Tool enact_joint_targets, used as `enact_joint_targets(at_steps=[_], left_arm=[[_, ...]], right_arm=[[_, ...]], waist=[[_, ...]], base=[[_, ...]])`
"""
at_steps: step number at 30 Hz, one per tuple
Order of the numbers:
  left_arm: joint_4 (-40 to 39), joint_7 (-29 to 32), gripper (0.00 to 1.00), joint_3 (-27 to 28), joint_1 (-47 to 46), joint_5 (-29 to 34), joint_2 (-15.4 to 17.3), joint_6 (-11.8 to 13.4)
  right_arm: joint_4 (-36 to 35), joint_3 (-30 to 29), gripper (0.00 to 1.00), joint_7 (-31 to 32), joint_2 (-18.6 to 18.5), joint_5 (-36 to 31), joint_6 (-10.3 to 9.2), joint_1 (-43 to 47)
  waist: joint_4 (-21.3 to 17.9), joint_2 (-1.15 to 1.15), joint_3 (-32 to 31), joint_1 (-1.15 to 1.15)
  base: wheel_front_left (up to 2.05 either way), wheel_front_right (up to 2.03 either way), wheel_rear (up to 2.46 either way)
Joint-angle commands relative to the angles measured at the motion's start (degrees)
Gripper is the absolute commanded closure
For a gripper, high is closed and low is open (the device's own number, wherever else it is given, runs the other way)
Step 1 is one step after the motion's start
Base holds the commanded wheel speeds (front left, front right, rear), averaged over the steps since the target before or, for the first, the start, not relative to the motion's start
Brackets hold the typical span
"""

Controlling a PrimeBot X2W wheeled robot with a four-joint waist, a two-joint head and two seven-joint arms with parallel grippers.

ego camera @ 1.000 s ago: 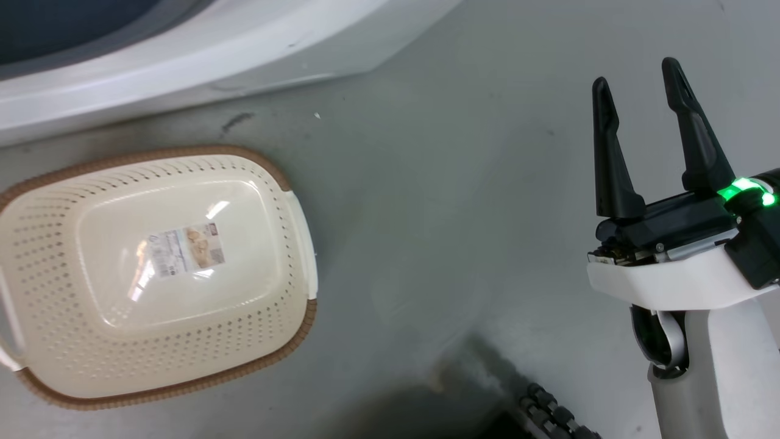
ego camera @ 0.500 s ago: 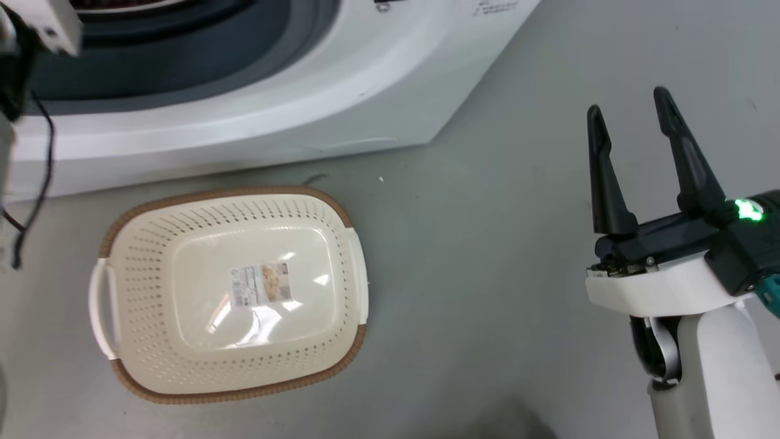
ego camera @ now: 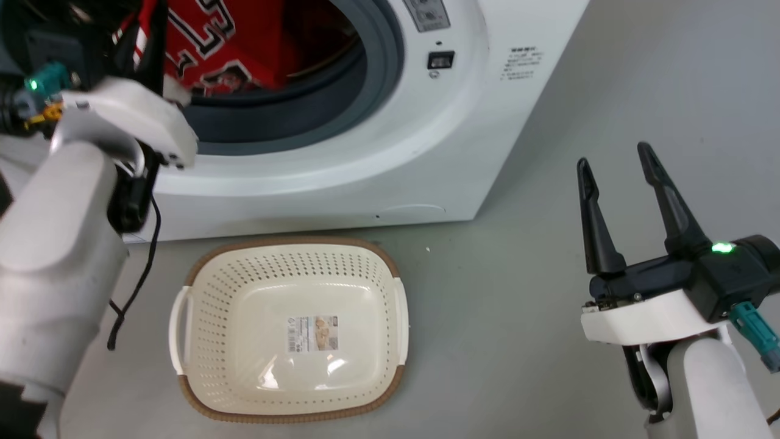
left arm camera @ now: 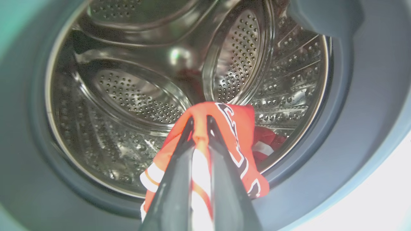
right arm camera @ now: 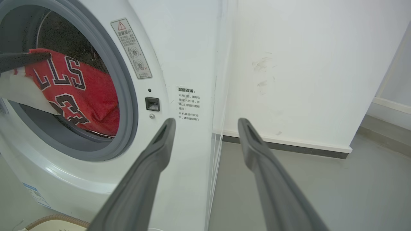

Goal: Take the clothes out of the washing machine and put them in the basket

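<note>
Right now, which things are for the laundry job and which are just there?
For the job: red jersey, washing machine, basket, left gripper holding the jersey.
Just there: warning sticker, white wall, right gripper, open, idle.

In the head view the washing machine [ego camera: 365, 158] walls off the top of the frame, and its round mouth is the one way in. In the left wrist view my left gripper [left arm camera: 200, 118] sits in that mouth, pinched on the red garment [left arm camera: 239, 128] that drapes over the lower right of the grey rim [left arm camera: 337, 160]. The steel drum [left arm camera: 128, 96] above and to the left is free. In the head view, bare floor [ego camera: 518, 292] lies at centre right between the basket [ego camera: 292, 251] and my right gripper [ego camera: 613, 155], whose fingers stand apart. The basket's hollow is unblocked. A black cable [ego camera: 137, 286] dangles at the left, near the basket's handle.
</note>
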Motion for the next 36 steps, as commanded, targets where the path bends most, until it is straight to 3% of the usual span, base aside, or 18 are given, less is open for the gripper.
enact_joint_targets(at_steps=[1, 11, 22, 29, 36], left_arm=[[-2.41, -0.29, 1.0, 1.04, 1.62, 0.93, 0.16, 0.78], [-25.87, -0.3, 1.0, 8.65, 20.33, 6.35, 2.18, 6.33], [-46.86, 1.26, 1.0, 11.77, 35.23, 6.97, 7.39, 12.89], [-48.87, 4.83, 1.0, 9.94, 41.4, 4.77, 8.45, 13.52], [-38.99, 4.52, 1.0, 6.63, 40.89, 4.18, 6.18, 10.5]], right_arm=[[0.37, -0.02, 0.0, -0.12, 0.08, -0.28, -0.06, 0.98], [1.63, 0.82, 0.0, -0.12, 0.09, -0.24, -0.06, 3.96], [2.37, 0.28, 0.0, -0.12, 0.09, 0.94, -0.06, 5.48], [2.09, 0.38, 0.0, -0.12, 0.09, 1.84, -0.06, 4.56], [1.89, 0.36, 0.0, -0.12, 0.09, 1.87, -0.06, 2.92]], waist=[[1.84, 0.0, -2.4, 0.01], [3.57, 0.0, -7.6, 0.01], [3.71, 0.0, -10.49, 0.01], [3.05, 0.0, -9.25, 0.01], [1.53, 0.0, -5.51, 0.01]], base=[[0.0, 0.0, 0.0], [0.0, 0.0, 0.0], [0.0, 0.0, 0.0], [0.0, 0.0, 0.0], [0.0, 0.0, 0.0]])
